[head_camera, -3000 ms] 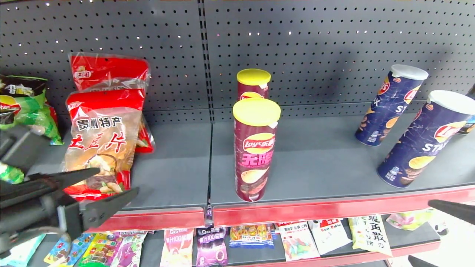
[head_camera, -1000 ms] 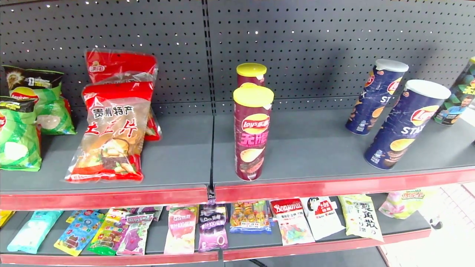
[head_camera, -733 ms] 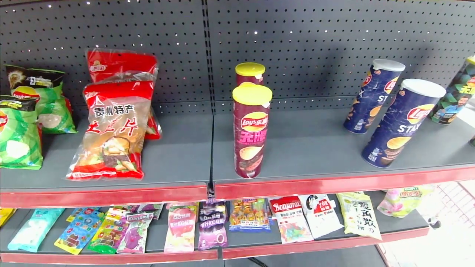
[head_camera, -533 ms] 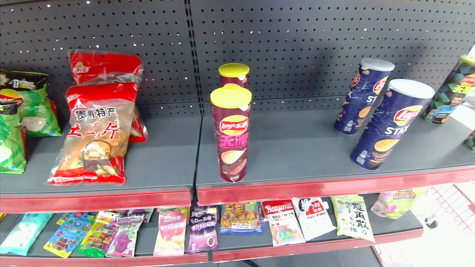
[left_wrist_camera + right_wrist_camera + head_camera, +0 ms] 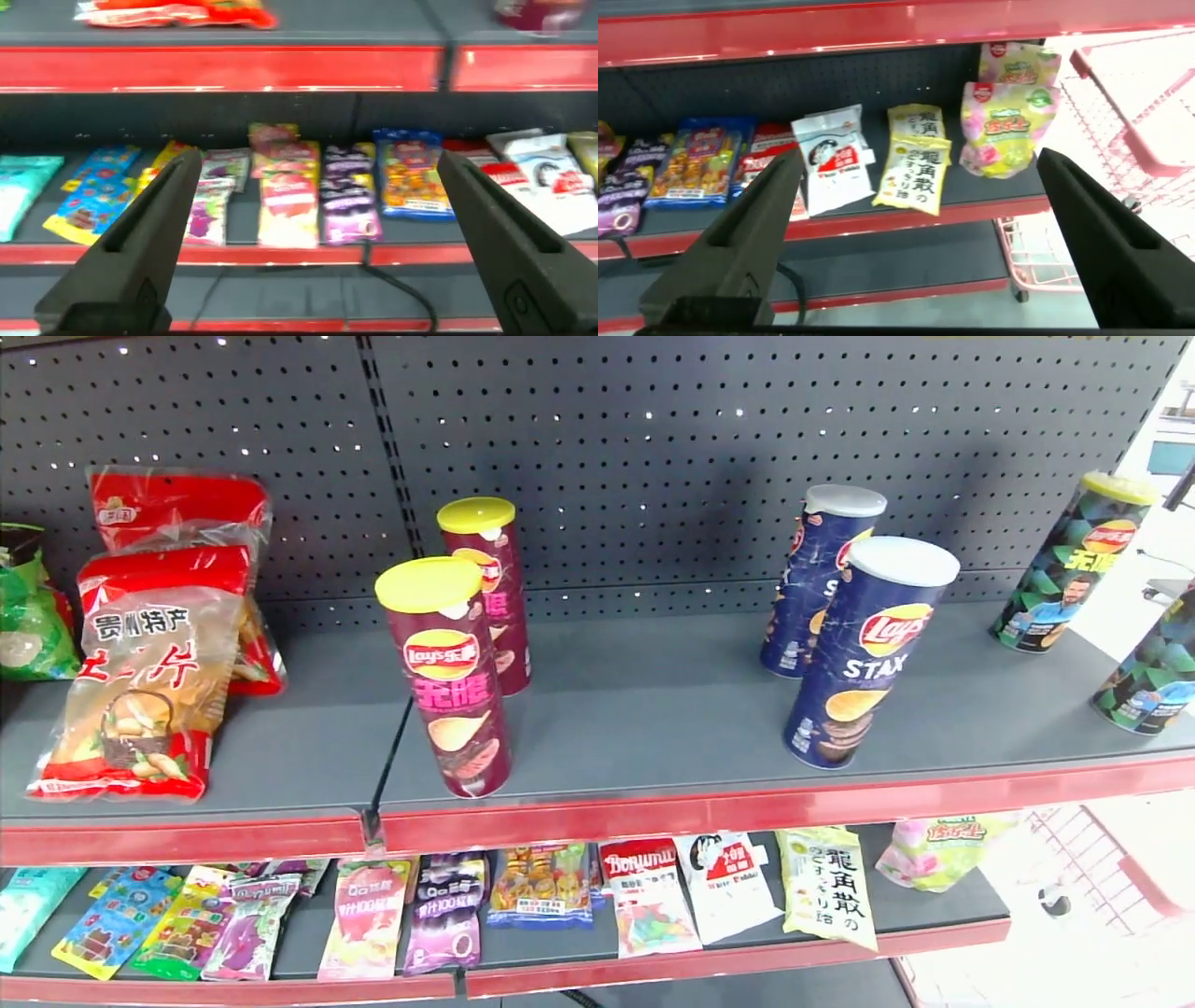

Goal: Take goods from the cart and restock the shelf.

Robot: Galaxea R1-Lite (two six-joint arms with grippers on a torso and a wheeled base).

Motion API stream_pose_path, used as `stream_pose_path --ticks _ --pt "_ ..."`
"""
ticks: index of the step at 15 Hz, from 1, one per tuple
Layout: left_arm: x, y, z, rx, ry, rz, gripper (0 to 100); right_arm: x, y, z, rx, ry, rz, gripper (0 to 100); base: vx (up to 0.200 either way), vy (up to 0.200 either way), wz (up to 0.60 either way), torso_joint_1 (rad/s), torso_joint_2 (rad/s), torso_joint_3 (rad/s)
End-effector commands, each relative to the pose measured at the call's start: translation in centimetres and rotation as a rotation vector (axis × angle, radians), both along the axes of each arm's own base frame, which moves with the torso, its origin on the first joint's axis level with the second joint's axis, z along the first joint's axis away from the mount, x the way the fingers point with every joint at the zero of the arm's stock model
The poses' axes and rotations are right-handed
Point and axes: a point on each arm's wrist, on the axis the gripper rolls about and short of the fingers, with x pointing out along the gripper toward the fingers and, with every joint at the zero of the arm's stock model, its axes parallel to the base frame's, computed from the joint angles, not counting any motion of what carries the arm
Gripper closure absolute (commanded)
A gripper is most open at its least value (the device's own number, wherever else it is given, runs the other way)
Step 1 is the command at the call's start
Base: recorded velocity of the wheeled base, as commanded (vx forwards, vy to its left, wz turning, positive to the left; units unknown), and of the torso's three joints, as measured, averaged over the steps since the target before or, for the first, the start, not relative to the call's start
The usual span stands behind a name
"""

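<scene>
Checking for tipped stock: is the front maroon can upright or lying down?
Upright: the front maroon can stands on its base, yellow lid up.

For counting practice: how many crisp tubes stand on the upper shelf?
6: front maroon tube, back maroon tube, front blue tube, back blue tube, back green tube, front green tube cut off at the right edge. More may lie beyond.

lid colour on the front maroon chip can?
Yellow. The lid tops the front can; it shows best in the head view.
</scene>
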Motion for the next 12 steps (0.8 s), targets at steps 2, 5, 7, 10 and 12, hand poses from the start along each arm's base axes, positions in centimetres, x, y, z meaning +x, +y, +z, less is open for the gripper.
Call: stream_pose_path --ticks 2,5,7,10,12 --pt "0.03 0.0 0.0 -0.001 0.004 0.0 0 0.02 0.0 -0.02 0.001 0.003 -0.001 0 0.0 -0.2 0.0 0.005 0.0 0.002" --pt "0.03 0.0 0.0 -0.001 0.004 0.0 0 0.02 -0.01 -0.02 0.001 0.003 -0.004 0 0.0 -0.2 0.0 0.001 0.0 0.001" --pt "0.03 0.0 0.0 -0.001 0.004 0.0 0 0.02 -0.01 -0.02 -0.001 0.003 -0.004 0 0.0 -0.2 0.0 0.005 0.0 0.002" --pt "0.03 0.0 0.0 -0.001 0.004 0.0 0 0.02 -0.01 -0.02 -0.001 0.003 -0.005 0 0.0 -0.2 0.0 0.007 0.0 -0.001" --pt "0.03 0.0 0.0 -0.001 0.004 0.0 0 0.02 -0.01 -0.02 -0.001 0.003 -0.005 0 0.0 -0.2 0.0 0.002 0.0 0.002"
